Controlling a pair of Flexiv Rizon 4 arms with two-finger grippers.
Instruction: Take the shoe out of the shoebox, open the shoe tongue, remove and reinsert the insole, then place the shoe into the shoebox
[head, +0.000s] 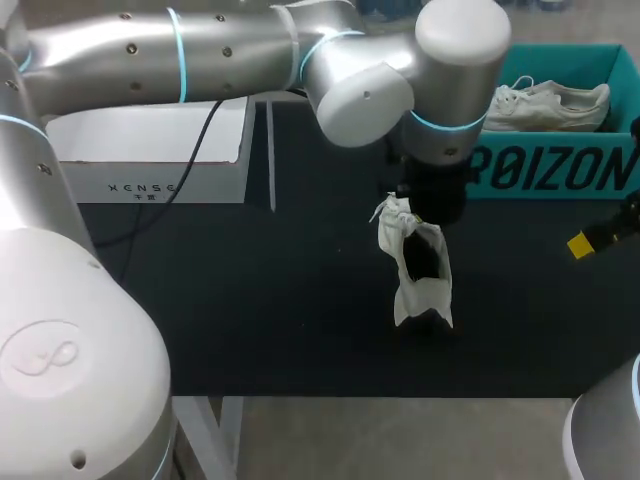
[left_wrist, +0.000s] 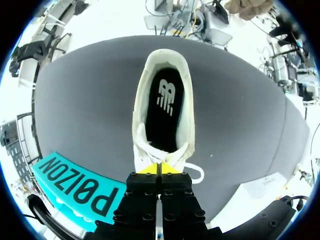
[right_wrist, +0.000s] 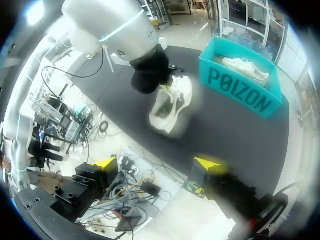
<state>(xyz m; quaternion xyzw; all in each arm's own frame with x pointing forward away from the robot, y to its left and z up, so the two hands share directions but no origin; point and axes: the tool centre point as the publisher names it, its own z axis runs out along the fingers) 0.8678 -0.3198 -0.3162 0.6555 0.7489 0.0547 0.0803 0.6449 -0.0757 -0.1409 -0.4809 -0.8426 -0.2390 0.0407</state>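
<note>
Jaws pressed together on the left gripper (left_wrist: 160, 170), yellow tips meeting on the tongue end of the white sneaker (head: 420, 295), a loop of lace trailing just beside them. The left arm (head: 250, 45) stretches in over the far edge of the black tabletop (head: 250, 300) and ends above the middle, a little toward the right edge. The sneaker sits right under its wrist. The left wrist view looks straight down into the shoe's mouth: the black insole (left_wrist: 165, 107) lies inside, heel end farthest from the tips. Whether the sole touches the tabletop or hangs just off it, the views do not settle.

Over at the right edge, the right gripper (right_wrist: 157, 164) has its jaws wide apart with nothing between them, well clear of the sneaker.

In the far right corner stands the teal shoebox (head: 560, 170), open on top, with a second white sneaker (head: 550, 105) lying on its side inside. Along the far edge toward the left corner rests a white carton (head: 150, 160), a black cable (head: 190, 165) draped across its front.
</note>
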